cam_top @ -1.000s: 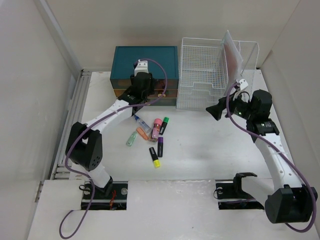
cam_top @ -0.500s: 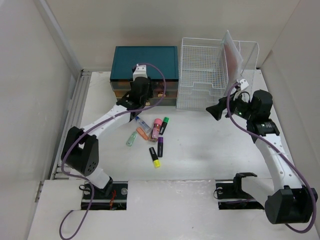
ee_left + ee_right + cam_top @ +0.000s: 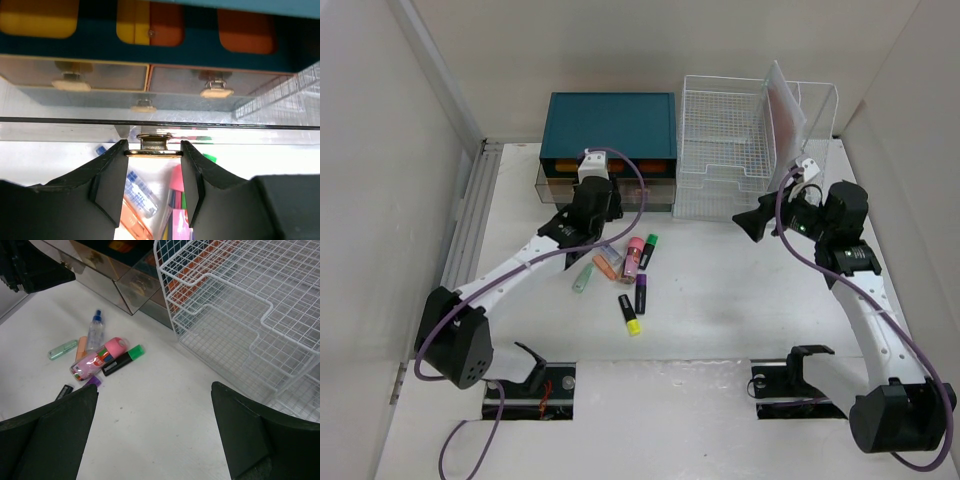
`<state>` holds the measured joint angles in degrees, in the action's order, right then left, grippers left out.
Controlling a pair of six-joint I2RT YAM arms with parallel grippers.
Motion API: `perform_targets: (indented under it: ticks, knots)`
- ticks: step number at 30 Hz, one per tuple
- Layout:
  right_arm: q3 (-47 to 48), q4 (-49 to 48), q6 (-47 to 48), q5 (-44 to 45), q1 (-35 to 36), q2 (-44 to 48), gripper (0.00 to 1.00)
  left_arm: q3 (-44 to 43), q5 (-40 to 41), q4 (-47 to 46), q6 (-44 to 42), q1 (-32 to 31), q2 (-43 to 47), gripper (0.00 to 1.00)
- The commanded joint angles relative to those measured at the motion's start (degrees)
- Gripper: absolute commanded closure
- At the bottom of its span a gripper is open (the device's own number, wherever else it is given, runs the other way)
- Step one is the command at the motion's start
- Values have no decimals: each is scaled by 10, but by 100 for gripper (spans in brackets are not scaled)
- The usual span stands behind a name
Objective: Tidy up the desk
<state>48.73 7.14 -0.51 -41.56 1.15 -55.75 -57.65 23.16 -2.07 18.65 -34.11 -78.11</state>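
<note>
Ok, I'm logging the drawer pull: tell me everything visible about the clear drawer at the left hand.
The clear drawer is see-through plastic with a small brass-coloured knob on its front. It is the lowest one in the teal drawer box, drawn partway out, level, over the desk. The left hand is shut on the knob, a finger on each side.

Smooth matt white desk (image 3: 720,300), white metal wire rack (image 3: 725,130), clear glossy plastic drawer (image 3: 250,131) with shiny brass-toned knob (image 3: 154,145).

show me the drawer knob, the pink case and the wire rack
knob (image 3: 154,142), left wrist view, middle of its brass stem
pink case (image 3: 95,361), right wrist view, middle of its body
rack (image 3: 725,125), top view, mesh floor of its top tray
</note>
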Motion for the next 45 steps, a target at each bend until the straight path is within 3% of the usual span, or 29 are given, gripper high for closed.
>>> perform_targets:
  ticks: [1,4,7,12,15,20,22,25,28,32,37,42,45]
  knots:
    - [1,-28,-5,-20,-3,12,0,12,-22,24,40,-3,30,88]
    - [1,-28,-5,-20,-3,12,0,19,-22,30,47,-9,35,83]
    - [-4,-28,-5,-20,-3,12,0,19,-28,37,47,-15,40,61]
    - [-4,-28,-5,-20,-3,6,0,19,-28,56,47,-15,46,14]
    - [-4,-28,8,-26,-3,6,0,19,-28,74,53,-27,68,3]
    - [-9,-28,50,-62,-3,6,0,32,-28,106,47,-60,147,0]
    - [-4,7,111,-84,6,6,0,39,-43,111,53,-68,205,0]
    - [14,82,247,-100,69,-6,0,58,-73,103,25,-68,299,0]
    - [19,146,396,-80,154,-25,0,102,-100,52,-66,-68,410,0]
    - [35,197,541,22,265,-57,0,178,-16,1,-102,-68,534,0]
    - [135,251,604,146,341,-152,10,211,37,-11,-102,-68,594,0]
    - [255,293,625,197,379,-239,12,211,30,-3,-102,-68,593,0]
    - [276,282,625,230,414,-281,14,206,30,-3,-102,-68,593,0]
